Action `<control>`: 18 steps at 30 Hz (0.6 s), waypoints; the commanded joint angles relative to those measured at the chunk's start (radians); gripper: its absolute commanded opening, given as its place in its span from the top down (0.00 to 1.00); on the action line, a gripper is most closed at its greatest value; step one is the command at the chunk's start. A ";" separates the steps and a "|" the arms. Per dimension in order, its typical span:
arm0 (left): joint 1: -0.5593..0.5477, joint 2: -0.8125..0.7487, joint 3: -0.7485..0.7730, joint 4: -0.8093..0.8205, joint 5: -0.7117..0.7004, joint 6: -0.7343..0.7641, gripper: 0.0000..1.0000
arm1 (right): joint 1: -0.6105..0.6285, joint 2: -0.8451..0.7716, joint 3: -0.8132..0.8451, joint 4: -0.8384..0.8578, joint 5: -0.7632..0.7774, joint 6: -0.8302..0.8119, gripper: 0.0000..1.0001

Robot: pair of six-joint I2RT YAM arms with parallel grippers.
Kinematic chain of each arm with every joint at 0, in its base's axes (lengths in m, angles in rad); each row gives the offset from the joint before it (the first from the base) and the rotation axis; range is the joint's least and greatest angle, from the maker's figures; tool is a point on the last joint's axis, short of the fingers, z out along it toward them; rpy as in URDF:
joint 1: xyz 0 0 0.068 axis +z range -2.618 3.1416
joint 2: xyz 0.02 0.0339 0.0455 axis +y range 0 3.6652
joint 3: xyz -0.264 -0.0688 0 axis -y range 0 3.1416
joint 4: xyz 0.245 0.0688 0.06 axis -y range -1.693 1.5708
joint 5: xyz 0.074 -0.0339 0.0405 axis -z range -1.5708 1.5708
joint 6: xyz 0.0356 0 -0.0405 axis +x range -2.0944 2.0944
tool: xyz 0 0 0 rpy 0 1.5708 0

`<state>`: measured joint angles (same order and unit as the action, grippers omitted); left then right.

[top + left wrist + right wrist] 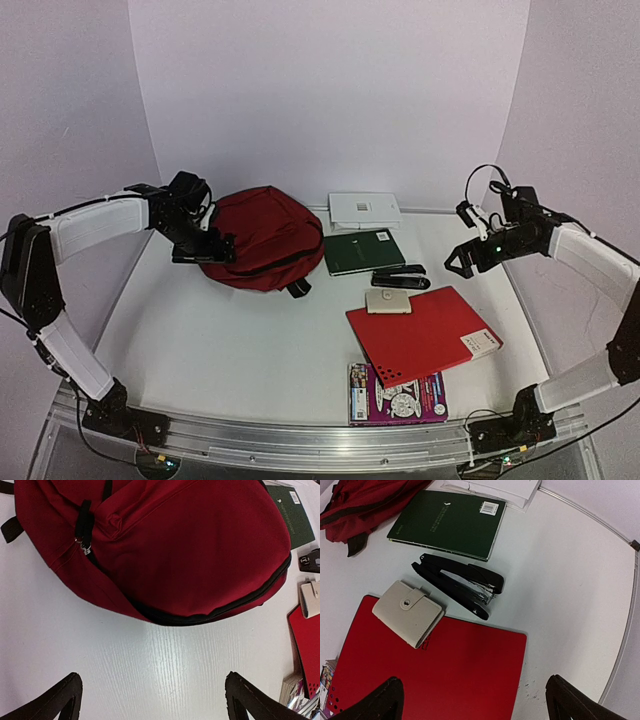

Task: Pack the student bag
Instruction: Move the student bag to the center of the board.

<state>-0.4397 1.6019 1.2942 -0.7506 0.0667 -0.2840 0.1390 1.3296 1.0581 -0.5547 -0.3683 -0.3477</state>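
Backpack [262,235] looks zipped, just left of notebook [362,251]. Left gripper [152,702] farther left of notebook; right gripper [472,700] right of notebook; both wide open, empty. Risk: missed zipper pull [85,547], fabric bunches.

L pincer [226,250], R pincer [457,265]: spread wide.

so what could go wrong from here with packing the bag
1. The student bag lies slumped and looks zipped shut, so the open left claw may drag the soft fabric rather than open it.
2. The beige wallet rests partly on the red folder; lifting the folder would likely tip it off.
3. The black stapler lies close beside the wallet, so the open right claw could knock one while reaching for the other.
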 commanded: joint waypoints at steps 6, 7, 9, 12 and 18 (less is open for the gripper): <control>-0.100 0.248 0.344 0.036 0.126 0.179 0.00 | 0.001 0.014 0.055 0.022 -0.047 0.004 0.02; -0.108 0.297 0.375 0.028 0.125 0.191 0.00 | 0.000 0.011 0.049 0.022 -0.050 0.007 0.02; -0.122 0.379 0.457 0.014 0.109 0.210 0.00 | 0.000 0.005 0.037 0.023 -0.056 0.016 0.02; -0.133 0.490 0.558 0.004 0.118 0.230 0.00 | 0.000 -0.009 0.025 0.022 -0.060 0.026 0.02; -0.140 0.618 0.650 -0.047 0.119 0.246 0.12 | 0.000 -0.004 0.028 0.023 -0.080 0.047 0.02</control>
<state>-0.5825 2.1769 1.8721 -0.7467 0.1837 -0.0758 0.1390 1.3441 1.0779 -0.5465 -0.4174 -0.3268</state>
